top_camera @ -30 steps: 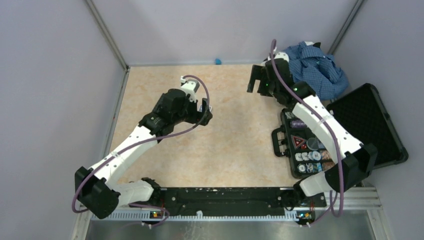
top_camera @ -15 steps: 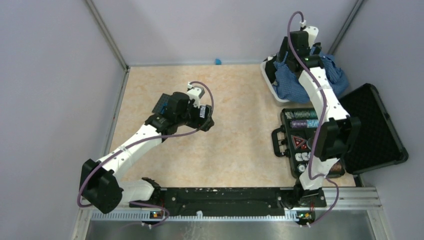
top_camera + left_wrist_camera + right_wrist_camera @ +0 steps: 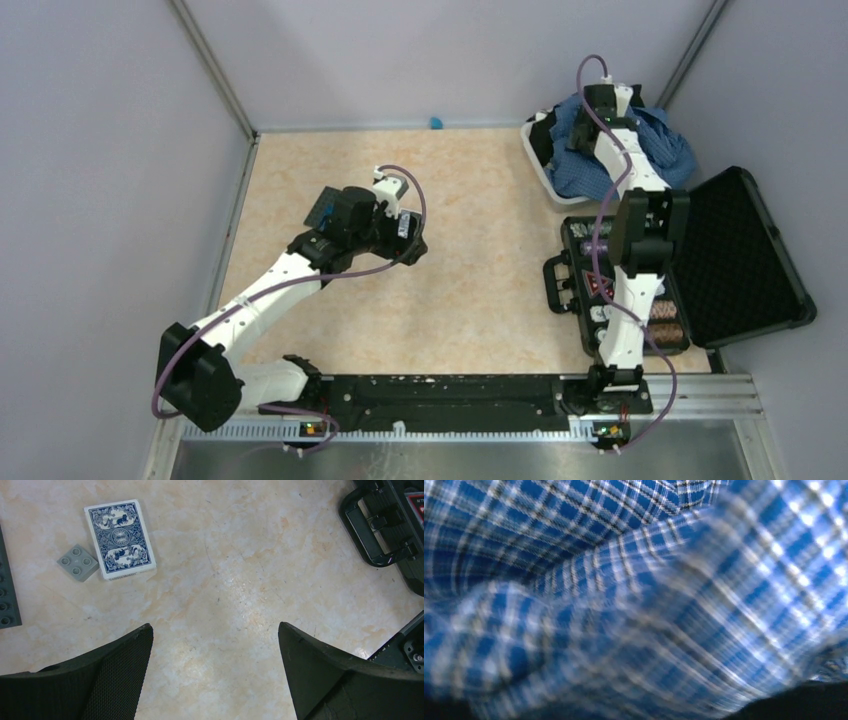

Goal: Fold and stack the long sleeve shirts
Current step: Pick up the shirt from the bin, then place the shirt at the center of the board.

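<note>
Right arm (image 3: 640,230): rises from its base at the lower right of the top view and bends at an elbow above the black case (image 3: 745,250). Its forearm then runs to the upper right corner. The wrist points steeply down, and the right gripper (image 3: 600,105) is sunk into the blue checked shirt (image 3: 668,150).

The shirt lies crumpled in a heap, in and over a white bin (image 3: 537,165) at the upper right of the table (image 3: 470,300). The bin sits just above the open case. In the right wrist view blurred blue check fills nearly the whole frame and the cloth is very close to the lens. The fingers cannot be made out there. The claw stands spread wide, and whether any cloth lies between its jaws cannot be told.

Left arm (image 3: 270,285): reaches from the lower left base diagonally toward the centre of the table, with the wrist bent downward. The left gripper (image 3: 214,626) hangs over bare tabletop, fully spread and holding nothing. In its wrist view the two fingers (image 3: 100,680) show at the lower left and lower right corners, well apart.

Also in the left wrist view:
- A deck of cards (image 3: 120,540) with a blue back lies flat at the upper left.
- A grey brick (image 3: 77,562) sits just beside the deck's left edge.
- A dark studded plate (image 3: 7,587) is cut off by the left border.
- The case's handle (image 3: 367,530) shows at the upper right.
</note>
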